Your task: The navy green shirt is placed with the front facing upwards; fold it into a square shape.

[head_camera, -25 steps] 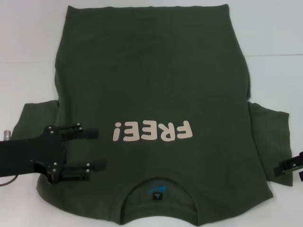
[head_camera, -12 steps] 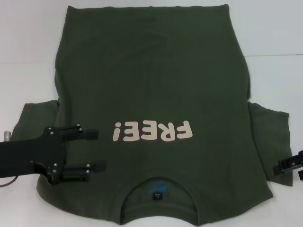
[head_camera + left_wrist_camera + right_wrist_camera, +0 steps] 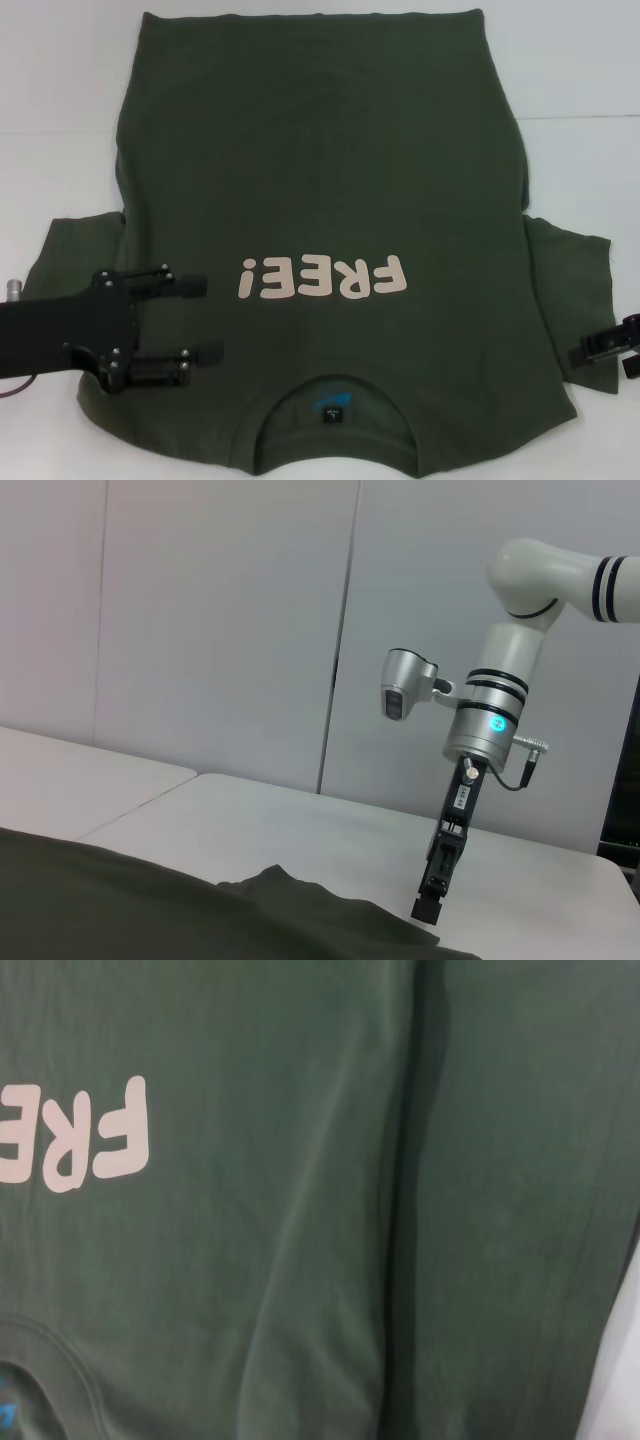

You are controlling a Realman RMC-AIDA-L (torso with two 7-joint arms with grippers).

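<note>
The shirt (image 3: 320, 180) lies flat on the white desk (image 3: 60, 100), front side up, with the collar (image 3: 335, 385) on the side near the robot and the hem on the far side. The pale print "FREE!" (image 3: 322, 277) is across the chest, just beyond the collar, and a small dark label (image 3: 332, 411) sits inside the neck opening. Both sleeves lie spread out to the sides.

The left tool (image 3: 205, 318) is above the shirt's shoulder on the robot's left, beside the collar. Its two black fingers (image 3: 185, 284) point toward the middle of the shirt and are apart, with nothing between them, so it is released. I cannot tell if the fingers touch the cloth.

The right tool (image 3: 608, 347) is at the outer edge of the sleeve on the robot's right, near the picture's border. In the left wrist view it (image 3: 432, 905) hangs down from the white arm (image 3: 500, 700) with its tip just above the sleeve edge. It is released.

The right wrist view shows green cloth (image 3: 300, 1260) with part of the print (image 3: 100, 1130) and a long straight crease, and a bit of white desk at the lower right.
</note>
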